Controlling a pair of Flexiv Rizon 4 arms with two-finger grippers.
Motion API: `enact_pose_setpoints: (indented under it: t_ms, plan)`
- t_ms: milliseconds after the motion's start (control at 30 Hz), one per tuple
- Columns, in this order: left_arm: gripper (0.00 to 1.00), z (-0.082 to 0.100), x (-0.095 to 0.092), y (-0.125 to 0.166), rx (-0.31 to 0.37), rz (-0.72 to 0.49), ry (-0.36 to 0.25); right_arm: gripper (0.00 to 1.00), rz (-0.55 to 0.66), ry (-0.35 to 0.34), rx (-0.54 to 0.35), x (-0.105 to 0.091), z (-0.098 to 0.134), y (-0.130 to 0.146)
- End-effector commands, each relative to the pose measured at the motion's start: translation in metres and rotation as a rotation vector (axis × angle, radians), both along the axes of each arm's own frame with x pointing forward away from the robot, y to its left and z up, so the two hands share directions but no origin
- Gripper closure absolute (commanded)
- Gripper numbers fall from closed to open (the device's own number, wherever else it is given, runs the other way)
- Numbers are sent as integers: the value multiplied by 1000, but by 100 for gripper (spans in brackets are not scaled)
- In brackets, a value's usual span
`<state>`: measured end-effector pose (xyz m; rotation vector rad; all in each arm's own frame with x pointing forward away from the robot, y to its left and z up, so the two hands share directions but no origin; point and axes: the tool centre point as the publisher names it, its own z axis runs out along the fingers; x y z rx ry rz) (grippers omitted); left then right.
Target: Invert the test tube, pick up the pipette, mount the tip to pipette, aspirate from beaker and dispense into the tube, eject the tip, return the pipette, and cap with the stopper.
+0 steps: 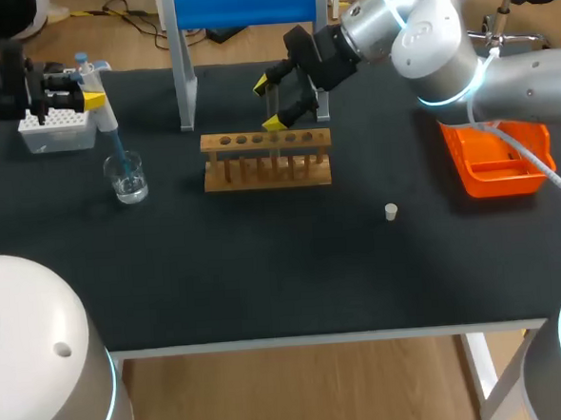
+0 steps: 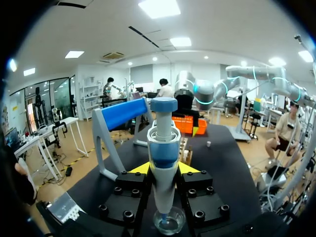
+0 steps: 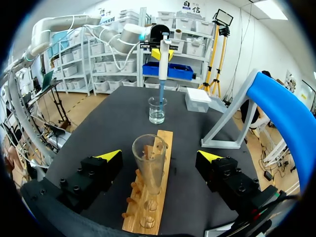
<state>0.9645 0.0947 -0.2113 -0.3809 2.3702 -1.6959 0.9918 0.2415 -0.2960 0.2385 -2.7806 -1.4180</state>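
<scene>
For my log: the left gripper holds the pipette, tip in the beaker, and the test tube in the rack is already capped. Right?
Not capped: the right wrist view shows the test tube open-mouthed, and the stopper lies on the table, apart from the rack. The left gripper does hold the pipette, tip in the beaker.

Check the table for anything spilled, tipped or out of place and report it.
Nothing stands out. The clear glass test tube stands upright in the wooden rack. The blue-and-white pipette points down into the upright glass beaker. No spill shows. The small white stopper sits alone on the black table.
</scene>
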Motion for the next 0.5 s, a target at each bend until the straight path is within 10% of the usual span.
enact_pose_setpoints:
  t_ms: [33, 500]
  plan:
    - [100, 5, -3, -3, 15, 10, -2, 0, 1, 1, -5, 0, 1, -1]
    - [100, 31, -7, -10, 66, 34, -26, 0, 1, 1, -5, 0, 1, -1]
